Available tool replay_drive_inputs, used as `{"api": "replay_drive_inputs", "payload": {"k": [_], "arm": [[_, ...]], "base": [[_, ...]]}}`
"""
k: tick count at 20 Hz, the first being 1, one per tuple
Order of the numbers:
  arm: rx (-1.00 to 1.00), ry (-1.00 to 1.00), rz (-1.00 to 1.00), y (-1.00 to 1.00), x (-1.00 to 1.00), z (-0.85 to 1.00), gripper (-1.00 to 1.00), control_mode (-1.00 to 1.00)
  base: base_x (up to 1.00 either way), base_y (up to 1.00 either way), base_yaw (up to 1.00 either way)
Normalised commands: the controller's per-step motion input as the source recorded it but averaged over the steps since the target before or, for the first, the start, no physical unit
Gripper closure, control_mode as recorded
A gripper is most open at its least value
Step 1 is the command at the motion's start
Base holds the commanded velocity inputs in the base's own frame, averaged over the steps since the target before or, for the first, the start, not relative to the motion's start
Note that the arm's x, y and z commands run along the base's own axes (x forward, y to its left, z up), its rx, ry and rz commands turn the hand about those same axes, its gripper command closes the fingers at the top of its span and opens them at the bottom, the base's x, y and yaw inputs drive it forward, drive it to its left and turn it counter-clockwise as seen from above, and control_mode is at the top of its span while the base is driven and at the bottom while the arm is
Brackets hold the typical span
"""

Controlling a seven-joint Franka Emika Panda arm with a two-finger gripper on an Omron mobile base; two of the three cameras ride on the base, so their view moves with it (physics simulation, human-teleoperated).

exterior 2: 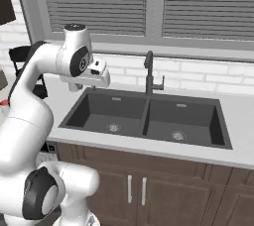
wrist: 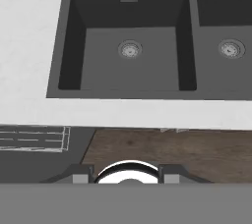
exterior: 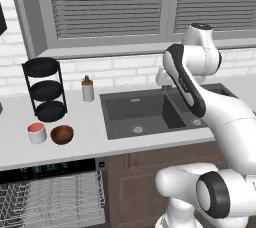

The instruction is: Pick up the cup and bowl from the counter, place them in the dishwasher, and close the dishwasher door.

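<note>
Nearby, one white red-topped cup (exterior: 37, 133) and one round brown bowl (exterior: 62, 134) stand just apart on my pale tabletop (exterior: 90, 137); my end effector (wrist: 127, 175) hangs half-open, empty.

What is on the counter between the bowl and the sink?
Nothing: in the left base view the counter lies bare between bowl and sink.

You have a black three-tier rack (exterior: 45, 89) of round trays standing at the left, with a beige soap dispenser bottle (exterior: 88, 89) just to its right against the white brick backsplash (exterior: 125, 67). A dark double-basin sink (exterior 2: 147, 117) lies ahead of you, a round drain (wrist: 130, 49) in each basin, and a black faucet (exterior 2: 150, 75) rises behind its divider. Above, grey window blinds (exterior 2: 149, 4) hang shut. Below sit brown cabinet doors (exterior 2: 136, 190) with pale handles.
</note>
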Motion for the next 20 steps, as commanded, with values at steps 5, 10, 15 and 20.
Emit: {"api": "replay_drive_inputs", "payload": {"k": [5,10,15,20], "arm": [[0.0,-0.07,0.0,0.0,-0.35,0.0,-1.0,-1.0],[0.0,-0.08,0.0,0.0,-0.72,0.0,-1.0,-1.0],[0.0,0.0,0.0,0.0,-0.99,0.0,-1.0,-1.0],[0.0,0.0,0.0,0.0,-0.99,-0.03,-1.0,-1.0]], "base": [[0.0,0.0,0.0],[0.0,0.0,0.0],[0.0,0.0,0.0],[0.0,0.0,0.0]]}}
